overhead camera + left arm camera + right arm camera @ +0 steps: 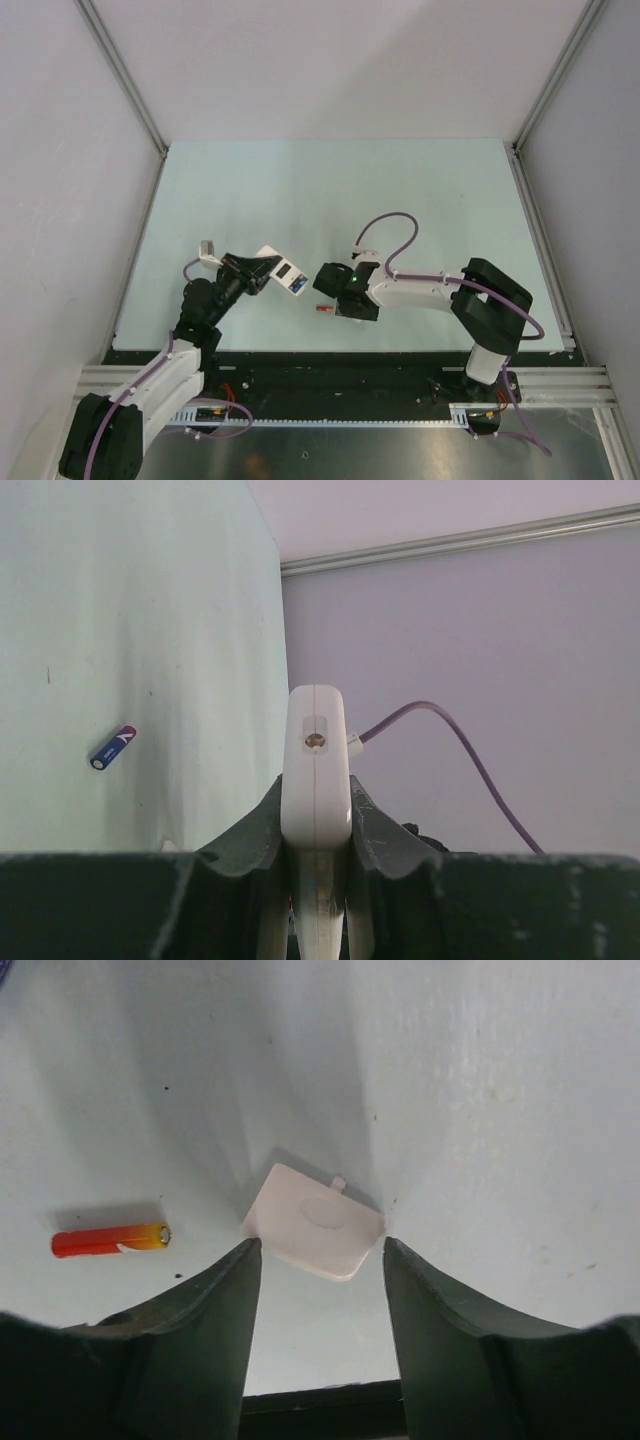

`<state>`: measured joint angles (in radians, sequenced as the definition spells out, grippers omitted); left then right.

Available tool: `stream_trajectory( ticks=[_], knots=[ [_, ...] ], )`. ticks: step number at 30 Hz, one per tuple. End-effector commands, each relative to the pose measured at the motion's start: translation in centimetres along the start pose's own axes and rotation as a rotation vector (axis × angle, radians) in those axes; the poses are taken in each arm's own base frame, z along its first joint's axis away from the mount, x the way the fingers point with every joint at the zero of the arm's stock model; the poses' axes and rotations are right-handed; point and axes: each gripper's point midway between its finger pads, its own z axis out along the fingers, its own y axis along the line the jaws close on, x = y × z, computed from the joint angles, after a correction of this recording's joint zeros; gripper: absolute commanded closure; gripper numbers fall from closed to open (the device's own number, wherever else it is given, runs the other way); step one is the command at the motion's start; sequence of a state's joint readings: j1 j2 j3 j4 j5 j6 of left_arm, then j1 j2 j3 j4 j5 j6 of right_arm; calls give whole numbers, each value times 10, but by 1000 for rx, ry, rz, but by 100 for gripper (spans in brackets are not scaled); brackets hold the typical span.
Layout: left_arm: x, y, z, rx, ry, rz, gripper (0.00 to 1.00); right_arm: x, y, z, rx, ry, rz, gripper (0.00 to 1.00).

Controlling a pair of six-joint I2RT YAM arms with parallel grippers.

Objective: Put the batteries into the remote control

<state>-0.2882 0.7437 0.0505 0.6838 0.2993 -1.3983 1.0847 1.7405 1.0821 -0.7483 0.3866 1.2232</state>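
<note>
The left jaws are clenched on the remote control (316, 780), its white end poking out between them. The right jaws hang released just over a white battery cover (312, 1222) on the surface (480, 1110). A red battery (108, 1239) lies near the cover, outside the jaws.

Pale green table (330, 180), plain white walls (330, 60)

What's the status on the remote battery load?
Left jaws shut on remote control. Right jaws open at white cover on table. Red battery beside cover, blue-purple battery loose on table.
</note>
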Motion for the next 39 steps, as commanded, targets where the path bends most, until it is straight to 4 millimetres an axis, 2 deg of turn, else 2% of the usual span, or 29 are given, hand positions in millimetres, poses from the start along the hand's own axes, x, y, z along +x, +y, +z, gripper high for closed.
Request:
stream_trajectory(
  ticks=[1, 3, 4, 7, 9, 10, 12, 14, 16, 18, 21, 22, 24, 25, 27, 30, 34, 39],
  knots=[
    [15, 52, -18, -96, 20, -27, 100, -15, -28, 13, 96, -49, -339, 39],
    [14, 54, -18, -102, 17, -23, 100, -22, -29, 9, 93, -77, -394, 32],
    [14, 54, -18, -102, 17, -23, 100, -23, -28, 7, 83, -77, -394, 23],
    [13, 54, -18, -103, 13, -19, 100, -30, -16, -14, 8, -96, -302, 6],
    [12, 54, -18, -104, 8, -15, 100, -30, -12, -26, -26, -90, -209, 2],
    [12, 54, -18, -104, 7, -13, 100, -26, -7, -28, -39, -70, -123, 2],
    [11, 56, -18, -110, 0, -14, 100, -17, 0, -31, -55, -61, -62, 2],
    [10, 55, -17, -111, -1, -14, 100, -6, 9, -29, -58, -52, -28, 7],
    [11, 52, -15, -104, 7, -8, 100, -2, 10, -24, -33, -77, -45, 12],
    [12, 49, -15, -96, 13, -2, 100, 5, 11, -27, -22, -91, -73, 16],
    [13, 52, -16, -102, 19, -3, 100, 14, 14, -33, -38, -125, -130, 30],
    [14, 53, -16, -106, 20, -4, 100, 13, 13, -33, -31, -145, -137, 43],
    [14, 54, -17, -109, 21, -4, 100, 16, 12, -32, -22, -157, -152, 61],
    [14, 54, -16, -110, 21, -2, 100, 17, 12, -31, -22, -157, -155, 78],
    [14, 53, -16, -108, 24, -1, 100, 19, 13, -25, -12, -156, -175, 98],
    [14, 53, -15, -109, 29, 2, 100, 20, 16, -15, -6, -150, -193, 100],
    [15, 54, -16, -116, 30, 1, 100, 16, 2, -1, 50, -124, -202, 100],
    [12, 54, -14, -121, 19, -1, 100, -2, -8, 5, 49, -139, -199, 100]
  ],
)
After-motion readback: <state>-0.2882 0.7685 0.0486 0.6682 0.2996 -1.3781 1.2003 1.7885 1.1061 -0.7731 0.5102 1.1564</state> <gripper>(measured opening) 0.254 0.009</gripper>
